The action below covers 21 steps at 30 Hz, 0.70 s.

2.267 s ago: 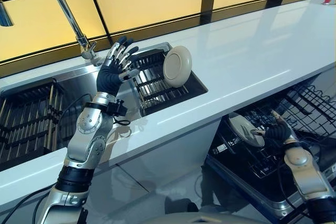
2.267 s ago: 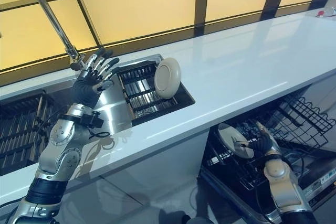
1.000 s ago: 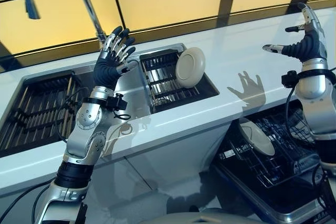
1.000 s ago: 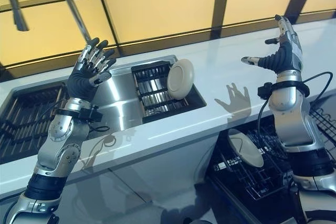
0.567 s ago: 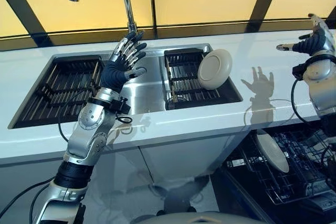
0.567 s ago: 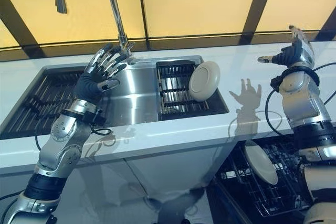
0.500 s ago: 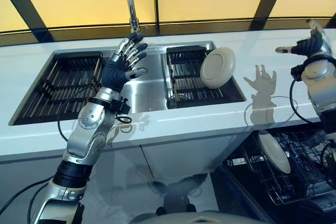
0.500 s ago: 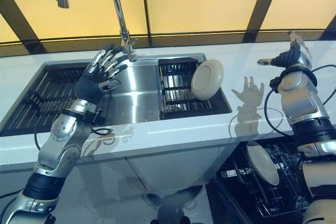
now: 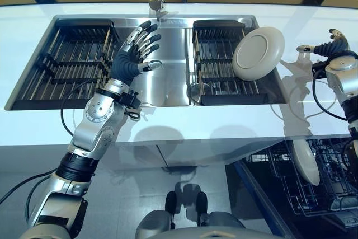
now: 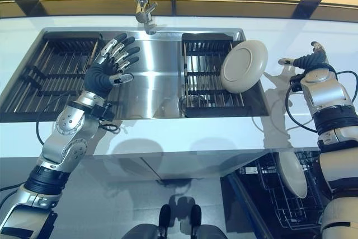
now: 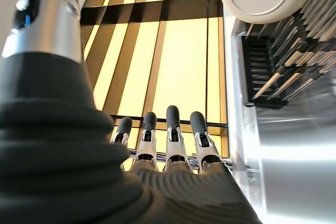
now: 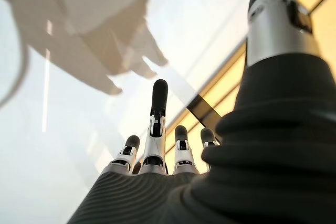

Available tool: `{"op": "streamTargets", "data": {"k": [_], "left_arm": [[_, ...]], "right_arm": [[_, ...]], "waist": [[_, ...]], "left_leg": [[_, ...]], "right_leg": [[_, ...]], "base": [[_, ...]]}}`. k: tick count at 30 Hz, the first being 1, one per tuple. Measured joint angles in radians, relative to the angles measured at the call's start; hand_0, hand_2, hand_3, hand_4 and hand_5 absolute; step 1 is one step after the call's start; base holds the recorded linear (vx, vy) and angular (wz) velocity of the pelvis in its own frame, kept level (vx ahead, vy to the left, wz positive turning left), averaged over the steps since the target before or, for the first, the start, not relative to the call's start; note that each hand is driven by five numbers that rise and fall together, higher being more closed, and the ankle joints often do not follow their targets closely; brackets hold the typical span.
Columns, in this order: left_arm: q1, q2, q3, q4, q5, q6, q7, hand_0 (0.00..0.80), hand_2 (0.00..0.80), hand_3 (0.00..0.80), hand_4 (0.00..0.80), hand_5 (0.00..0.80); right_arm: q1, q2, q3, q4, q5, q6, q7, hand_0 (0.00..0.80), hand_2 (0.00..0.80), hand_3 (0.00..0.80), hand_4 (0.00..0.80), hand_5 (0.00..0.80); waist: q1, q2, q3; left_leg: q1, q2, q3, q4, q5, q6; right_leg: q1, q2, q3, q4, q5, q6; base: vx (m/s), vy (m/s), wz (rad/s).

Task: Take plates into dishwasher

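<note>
Right hand (image 9: pixel 331 48) empty, fingers relaxed, beside plate (image 9: pixel 258 53); plate leans on rack (image 9: pixel 218 54), a clumsy reach tips it. Left hand (image 9: pixel 133 60) spread, empty.

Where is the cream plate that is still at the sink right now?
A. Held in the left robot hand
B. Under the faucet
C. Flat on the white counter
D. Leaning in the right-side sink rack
D: the cream plate stands tilted against the right sink rack, and neither robot hand touches it.

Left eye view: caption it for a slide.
Both robot hands, left and right, open; one plate in sink rack, another in dishwasher.
</note>
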Motion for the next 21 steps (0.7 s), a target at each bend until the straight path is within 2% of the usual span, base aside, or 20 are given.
{"op": "streamTargets", "data": {"k": [11,21], "left_arm": [[-0.002,-0.001,0.0,0.003,0.001,0.0,0.008,0.0,0.0,0.0,0.0,0.0],[-0.002,-0.007,0.0,0.003,0.002,0.0,0.008,0.0,0.0,0.0,0.0,0.0]], "right_arm": [[-0.023,0.008,0.019,0.022,0.053,-0.015,0.019,0.0,0.0,0.0,0.0,0.0],[-0.023,0.014,-0.021,0.005,0.085,-0.04,0.042,0.0,0.0,0.0,0.0,0.0]], "waist": [[-0.001,0.0,0.014],[-0.001,0.0,0.014]], "left_leg": [[0.035,0.0,-0.003,0.0,0.001,-0.001],[0.053,-0.001,-0.006,0.0,0.004,-0.003]], "right_leg": [[0.035,0.0,-0.003,0.0,0.0,0.0],[0.056,0.0,-0.001,0.0,0.0,0.0]], "base": [[0.0,0.0,0.0],[0.0,0.0,0.0]]}}
